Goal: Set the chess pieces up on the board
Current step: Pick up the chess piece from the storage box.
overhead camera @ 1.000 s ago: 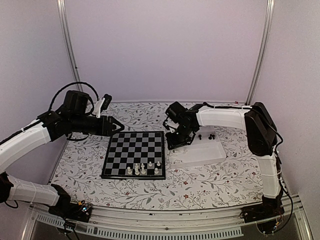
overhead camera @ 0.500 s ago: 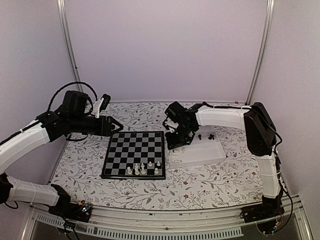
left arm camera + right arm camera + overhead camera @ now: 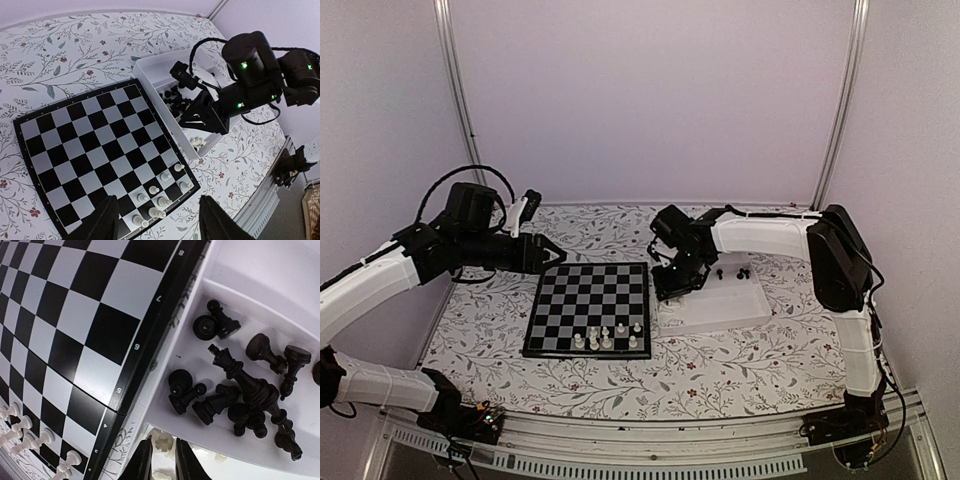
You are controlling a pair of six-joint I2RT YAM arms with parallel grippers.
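Right pincer (image 3: 162,452) dips, jaws narrow, into the near compartment of the white tray (image 3: 745,310). A white piece (image 3: 162,442) shows between its fingertips, and whether they clamp it cannot be told. More white men lie loose around it on the compartment floor. Just past the divider wall, in the far compartment, the black pieces (image 3: 240,385) lie tumbled in a heap, most on their sides and several touching one another. The tray's long wall rises close beside the pincer on the board side, and the arm's dark wrist hangs over the tray's far part. The tray lies just beside the right edge of the board (image 3: 588,300), whose numbered black border runs along that wall. A handful of white pieces (image 3: 606,337) stand upright on the board's two nearest rows, grouped toward the corner next to the tray and near the right pincer. Across the board, the left pincer (image 3: 160,220) hovers above the far left corner, jaws wide and holding nothing. It is well apart from the standing white pieces and from the tray. Board and tray both rest flat on the flower-patterned tabletop (image 3: 720,370).
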